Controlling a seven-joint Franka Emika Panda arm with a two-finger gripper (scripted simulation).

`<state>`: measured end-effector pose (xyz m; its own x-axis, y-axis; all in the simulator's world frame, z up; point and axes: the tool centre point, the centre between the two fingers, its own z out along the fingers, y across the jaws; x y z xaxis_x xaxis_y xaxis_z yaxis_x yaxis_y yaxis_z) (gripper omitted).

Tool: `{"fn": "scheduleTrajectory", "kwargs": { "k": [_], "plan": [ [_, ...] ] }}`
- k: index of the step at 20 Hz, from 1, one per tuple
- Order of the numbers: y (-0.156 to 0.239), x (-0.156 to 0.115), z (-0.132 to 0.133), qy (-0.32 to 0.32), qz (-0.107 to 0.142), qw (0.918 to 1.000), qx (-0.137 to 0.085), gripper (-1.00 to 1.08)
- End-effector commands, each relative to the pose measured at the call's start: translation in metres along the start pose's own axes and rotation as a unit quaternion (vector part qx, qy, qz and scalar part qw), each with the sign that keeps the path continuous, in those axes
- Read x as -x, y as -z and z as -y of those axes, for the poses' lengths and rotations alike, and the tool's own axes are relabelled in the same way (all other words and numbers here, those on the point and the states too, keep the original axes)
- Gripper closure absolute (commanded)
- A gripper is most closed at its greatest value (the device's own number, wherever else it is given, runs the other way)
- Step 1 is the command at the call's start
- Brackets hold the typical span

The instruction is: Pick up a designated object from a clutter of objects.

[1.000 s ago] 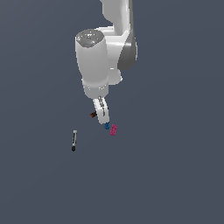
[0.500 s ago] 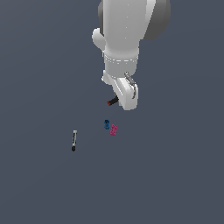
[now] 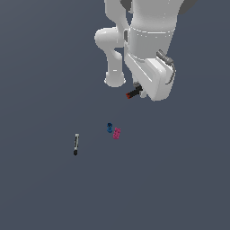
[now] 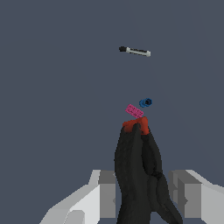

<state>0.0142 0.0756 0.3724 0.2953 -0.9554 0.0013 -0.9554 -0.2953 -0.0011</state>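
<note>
- So the arm has climbed a lot compared with half a second ago. The end effector now sits up in the upper middle of the exterior view, well above the leftover bits, whereas a second ago it was right down among them.
- The black red-tipped piece has gone up with it. In the exterior view it pokes out from under the white wrist housing, red end pointing to the exterior view's left.
- The wrist view backs that up: the end effector is clamped on the piece, which fills the lower middle of the frame with its red tip at the far end and a grey finger flanking it on each side.
- What that means, as I read it: the pick is basically done. The piece is off the tabletop and clear of the clutter, so holding on is all that remains.
- Left on the tabletop: the small blue cylinder and the magenta studded block, just beside each other near the frame centre, and the slim grey-black stick, well apart at centre left.
- None of those three look like they've shifted over the last second.
- Containers: none anywhere in either view, everything just lies loose on the bare surface.
</note>
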Motion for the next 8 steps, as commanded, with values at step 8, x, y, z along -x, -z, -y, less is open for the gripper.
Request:
{"fn": "scheduleTrajectory", "kwargs": {
  "k": [8],
  "plan": [
    [0.0168,0.012,0.0088,0.0,0.001,1.0,0.001,1.08]
  ]
}}
